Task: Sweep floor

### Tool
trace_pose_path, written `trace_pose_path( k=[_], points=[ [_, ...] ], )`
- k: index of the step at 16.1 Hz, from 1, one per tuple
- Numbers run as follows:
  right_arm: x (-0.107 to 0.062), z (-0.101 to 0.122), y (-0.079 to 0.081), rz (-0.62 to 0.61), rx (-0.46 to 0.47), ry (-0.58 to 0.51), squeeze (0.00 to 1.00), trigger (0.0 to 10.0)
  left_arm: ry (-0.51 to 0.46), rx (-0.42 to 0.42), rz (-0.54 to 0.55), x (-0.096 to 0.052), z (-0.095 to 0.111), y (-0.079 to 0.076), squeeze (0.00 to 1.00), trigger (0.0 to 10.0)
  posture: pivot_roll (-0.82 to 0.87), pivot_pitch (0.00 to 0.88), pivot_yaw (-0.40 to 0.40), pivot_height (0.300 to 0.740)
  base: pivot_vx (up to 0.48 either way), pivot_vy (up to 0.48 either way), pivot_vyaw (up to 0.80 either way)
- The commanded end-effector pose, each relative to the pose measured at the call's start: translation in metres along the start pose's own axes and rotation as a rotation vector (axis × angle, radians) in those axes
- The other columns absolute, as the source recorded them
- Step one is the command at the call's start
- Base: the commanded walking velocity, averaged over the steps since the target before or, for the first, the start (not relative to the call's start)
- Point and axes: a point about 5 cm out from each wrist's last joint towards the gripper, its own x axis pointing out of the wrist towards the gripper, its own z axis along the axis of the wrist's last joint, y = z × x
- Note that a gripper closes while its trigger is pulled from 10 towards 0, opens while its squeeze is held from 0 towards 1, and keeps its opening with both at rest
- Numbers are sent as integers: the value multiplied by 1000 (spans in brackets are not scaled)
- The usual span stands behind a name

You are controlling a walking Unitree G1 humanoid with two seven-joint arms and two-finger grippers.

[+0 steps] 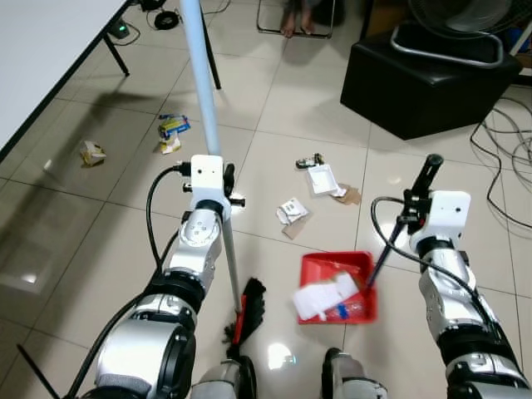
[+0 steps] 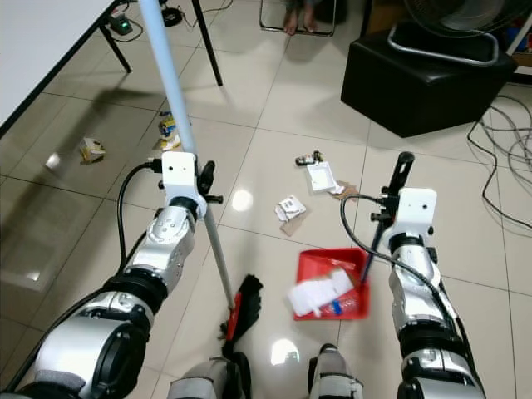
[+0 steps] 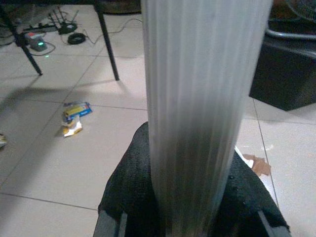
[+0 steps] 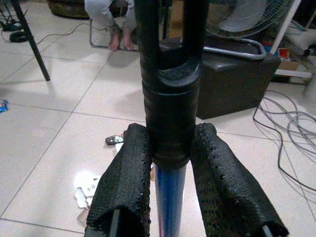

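The left end effector (image 1: pixel 223 176) is clamped on the pale blue broom pole (image 1: pixel 202 83), its black fingers (image 3: pixel 131 187) pressed to either side of the ribbed tube. The pole runs down past the left forearm to the red-and-black broom head (image 1: pixel 248 309), which rests on the tiled floor (image 1: pixel 75 224) just beside the red dustpan (image 1: pixel 320 270). The right end effector (image 2: pixel 391 199) grips the dustpan's upright handle (image 2: pixel 402 170) just below its black forked top, with the textured fingers (image 4: pixel 217 182) closed around the black grip above the blue shaft.

Both tools look light and stiff. The long pole likely swings with some leverage, so a hold at mid-length, as now, seems sensible; its ribbing should resist slipping. The dustpan already carries crumpled white paper (image 1: pixel 324 298) and looks prone to spilling if tipped.

Litter remains on the floor: a white packet (image 1: pixel 292 209) and a white card (image 1: pixel 322 178) beyond the dustpan, a brown scrap (image 1: pixel 350 195) beside the card, a blue-and-yellow wrapper (image 1: pixel 174 125) and a small carton (image 1: pixel 91 152) near the white bench (image 1: pixel 41 58). All of it appears thin and feather-light, likely to skid on the glossy tiles. Print on the packets is too small to read.

A black ottoman (image 1: pixel 428 83) stands beyond, and a person's bare feet (image 1: pixel 295 21) show by a chair.
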Motion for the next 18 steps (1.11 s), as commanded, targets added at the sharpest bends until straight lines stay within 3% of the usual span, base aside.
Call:
trace_pose_path(
  k=[1,18],
  points=[
    [-1,0,5,13,9,-15,0,10000,40,-2,6,-4,-11,3,0,10000,-95,235,93,740,277,0,0],
    [-2,-2,10,17,21,-20,0,10000,12,2,-13,-2,-6,3,0,10000,-89,244,107,740,0,0,0]
  ],
)
